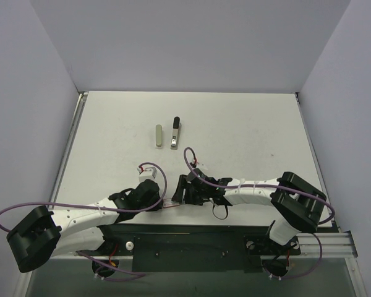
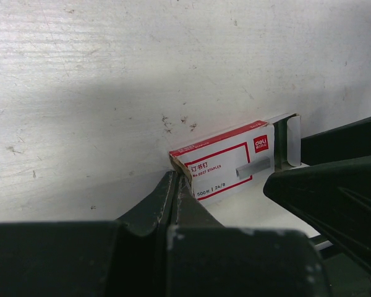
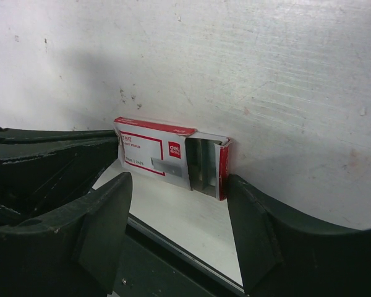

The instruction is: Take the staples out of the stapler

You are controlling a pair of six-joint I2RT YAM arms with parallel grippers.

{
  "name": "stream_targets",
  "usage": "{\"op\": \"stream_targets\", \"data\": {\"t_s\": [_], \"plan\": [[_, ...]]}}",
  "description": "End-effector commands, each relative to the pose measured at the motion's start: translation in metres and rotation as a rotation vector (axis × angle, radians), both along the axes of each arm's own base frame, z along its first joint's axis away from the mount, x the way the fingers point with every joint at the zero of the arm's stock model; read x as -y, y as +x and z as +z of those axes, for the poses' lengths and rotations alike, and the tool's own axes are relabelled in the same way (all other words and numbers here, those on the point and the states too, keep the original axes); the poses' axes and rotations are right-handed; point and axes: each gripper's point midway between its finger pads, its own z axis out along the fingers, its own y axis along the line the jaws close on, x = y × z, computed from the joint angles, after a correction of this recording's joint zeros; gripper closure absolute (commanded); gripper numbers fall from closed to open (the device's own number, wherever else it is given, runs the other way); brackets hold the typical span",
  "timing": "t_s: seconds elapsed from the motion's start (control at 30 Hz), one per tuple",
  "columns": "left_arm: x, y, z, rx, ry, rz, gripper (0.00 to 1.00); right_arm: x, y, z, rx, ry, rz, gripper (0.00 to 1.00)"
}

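The stapler lies in two parts at the table's middle back: a pale grey-green shell bar (image 1: pixel 159 136) and a black-and-silver inner bar (image 1: pixel 175 134) side by side. Both grippers are well in front of it, near the front edge. My left gripper (image 1: pixel 167 201) (image 2: pixel 175 176) is shut, its tips pinching the end flap of a small red-and-white staple box (image 2: pixel 226 167) (image 3: pixel 149 151). My right gripper (image 1: pixel 185 189) (image 3: pixel 179 192) stands open facing the box's other end, which is open (image 3: pixel 204 167) with grey strips inside. That end is between its fingers, not gripped.
The black front rail (image 3: pixel 173 260) runs just under the right gripper. Purple cables (image 1: pixel 188 162) loop above both wrists. Grey walls enclose the table (image 1: pixel 247 130) on three sides.
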Motion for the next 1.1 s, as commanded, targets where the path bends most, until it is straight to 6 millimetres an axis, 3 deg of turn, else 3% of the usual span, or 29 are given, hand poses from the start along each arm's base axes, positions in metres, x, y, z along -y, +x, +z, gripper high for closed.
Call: {"op": "stream_targets", "data": {"t_s": [0.0, 0.6, 0.73, 0.93, 1.07], "plan": [[-0.004, -0.005, -0.004, -0.014, 0.026, -0.004, 1.00, -0.006, 0.003, -0.003, 0.002, 0.015, 0.008, 0.42], [0.000, -0.005, -0.001, -0.006, 0.019, -0.006, 1.00, -0.038, -0.008, -0.001, -0.014, 0.092, 0.102, 0.43], [0.000, -0.003, 0.003, 0.008, 0.012, -0.004, 1.00, -0.027, -0.001, 0.004, 0.014, 0.068, 0.075, 0.43], [-0.004, 0.003, 0.018, 0.047, 0.028, 0.010, 1.00, 0.010, 0.014, 0.010, 0.075, -0.044, 0.007, 0.42], [-0.010, 0.010, 0.034, 0.085, 0.037, 0.027, 1.00, 0.035, 0.026, 0.024, 0.148, -0.119, -0.039, 0.37]]}}
